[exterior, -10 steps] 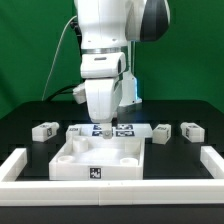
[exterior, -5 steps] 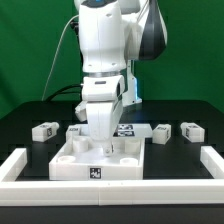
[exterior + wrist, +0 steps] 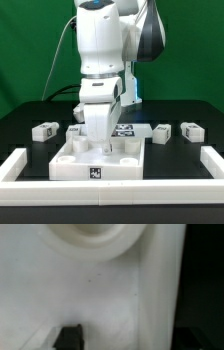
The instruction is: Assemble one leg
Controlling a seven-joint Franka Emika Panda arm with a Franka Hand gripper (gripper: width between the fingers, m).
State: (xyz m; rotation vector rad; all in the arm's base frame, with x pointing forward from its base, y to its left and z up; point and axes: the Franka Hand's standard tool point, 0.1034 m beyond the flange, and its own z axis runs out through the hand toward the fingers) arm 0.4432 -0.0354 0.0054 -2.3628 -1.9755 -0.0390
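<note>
Centre frame, the claw [image 3: 100,146] sits low over the large white piece [image 3: 68,160]. It is partly open. It is probably positioning that piece. Next it needs to close on the piece's side wall and shift it.

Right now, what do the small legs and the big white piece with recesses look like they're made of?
The legs look like matte white rigid plastic, given their crisp blocky edges and even colour. The big white piece looks like the same plastic: smooth, satin around its round recess in the wrist view. Painted wood can't be excluded.
</note>
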